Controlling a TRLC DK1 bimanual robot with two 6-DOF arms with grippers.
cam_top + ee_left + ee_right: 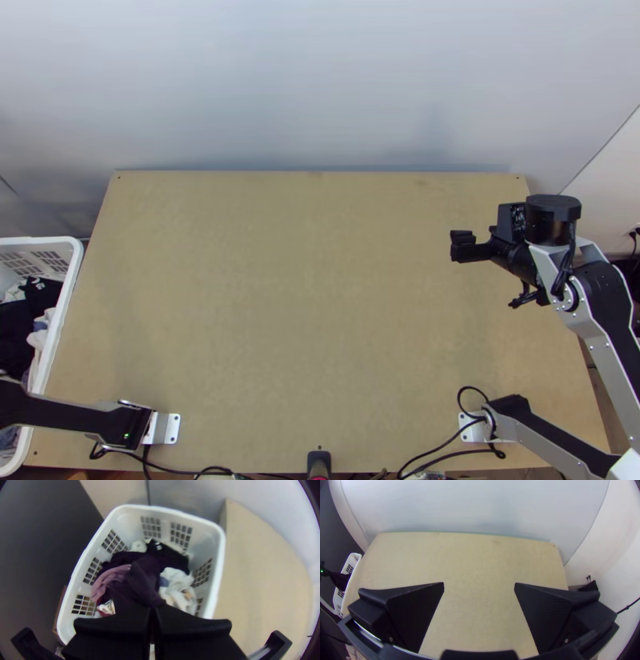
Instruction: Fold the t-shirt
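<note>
In the left wrist view my left gripper (153,616) is shut, its two fingers pressed together on a dark purple cloth (141,576). The cloth is bunched and stretches up to the fingertips from the pile inside the white basket (218,563). From the right wrist view the same purple cloth (340,580) hangs below the left arm's end, over the basket. My right gripper (462,246) is above the table's right part in the top view. Its fingers stand wide apart in its own wrist view, and the right gripper (479,588) has nothing between them.
The wooden table (304,296) lies bare between the arms, with the basket against its left edge. Other clothes, white (180,583), pink (111,578) and black, fill the basket. Black cables (436,454) run along the table's near edge. A pale wall rises behind.
</note>
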